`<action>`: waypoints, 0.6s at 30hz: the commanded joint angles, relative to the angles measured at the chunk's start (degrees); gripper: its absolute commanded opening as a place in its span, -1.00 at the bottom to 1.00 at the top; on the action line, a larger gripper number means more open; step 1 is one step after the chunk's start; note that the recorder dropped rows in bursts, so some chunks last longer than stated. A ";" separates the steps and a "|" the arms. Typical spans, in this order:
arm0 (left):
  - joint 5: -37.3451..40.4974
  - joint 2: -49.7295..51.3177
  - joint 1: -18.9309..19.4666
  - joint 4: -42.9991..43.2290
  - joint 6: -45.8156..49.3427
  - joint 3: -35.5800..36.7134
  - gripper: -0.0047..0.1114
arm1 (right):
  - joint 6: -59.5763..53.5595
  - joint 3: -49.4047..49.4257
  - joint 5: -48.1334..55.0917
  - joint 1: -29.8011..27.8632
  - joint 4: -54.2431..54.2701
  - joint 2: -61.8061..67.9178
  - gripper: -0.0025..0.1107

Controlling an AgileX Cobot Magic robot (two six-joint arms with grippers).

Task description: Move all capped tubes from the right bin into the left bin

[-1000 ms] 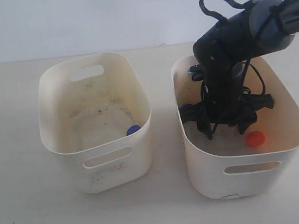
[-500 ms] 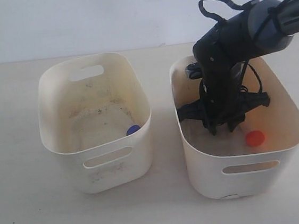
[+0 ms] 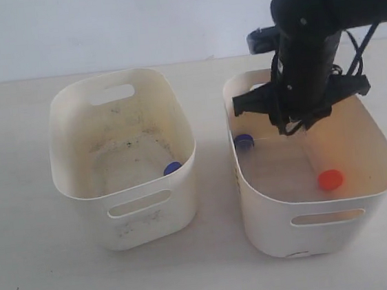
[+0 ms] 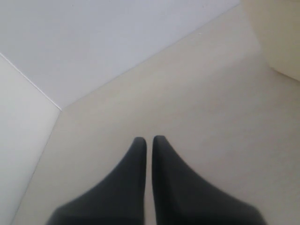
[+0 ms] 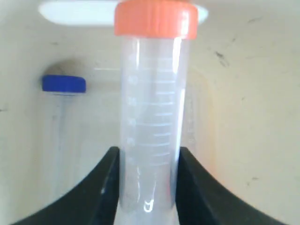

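In the exterior view the right gripper [image 3: 294, 126] hangs over the right bin [image 3: 271, 227], but its fingers merge with the dark arm, so the grip cannot be read there. The right wrist view settles it: the two black fingers [image 5: 98, 192] pinch the orange tube [image 5: 152, 108] at the end opposite its cap. Seen from outside, that tube is hidden behind the dark gripper; the orange cap low near the front wall is another tube's.

A blue tube [image 3: 243, 140] lies in the same bin by the wall nearest the left bin [image 3: 133, 227], apart from the held one. Only the exterior view shows the whole left bin, with a blue cap [image 3: 172, 168] at its near right corner.

The left wrist view alone shows the left gripper [image 4: 146, 140], its fingers pressed together above the table [image 4: 211, 93] and holding nothing.
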 commanded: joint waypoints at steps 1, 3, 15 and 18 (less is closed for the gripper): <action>-0.28 0.20 -0.06 -0.16 -0.07 -0.22 -0.85 | -1.42 -0.08 0.31 -0.11 -0.79 -6.93 -0.96; -0.28 0.20 -0.06 -0.16 -0.07 -0.22 -0.85 | -1.42 -0.08 -1.41 -0.11 0.25 -11.32 -0.96; -0.28 0.20 -0.06 -0.16 -0.07 -0.22 -0.85 | -10.64 -0.08 -29.66 15.48 17.52 -9.33 -0.96; -0.28 0.20 -0.06 -0.16 -0.07 -0.22 -0.85 | -11.51 -0.08 -31.52 16.79 17.52 -5.92 -0.92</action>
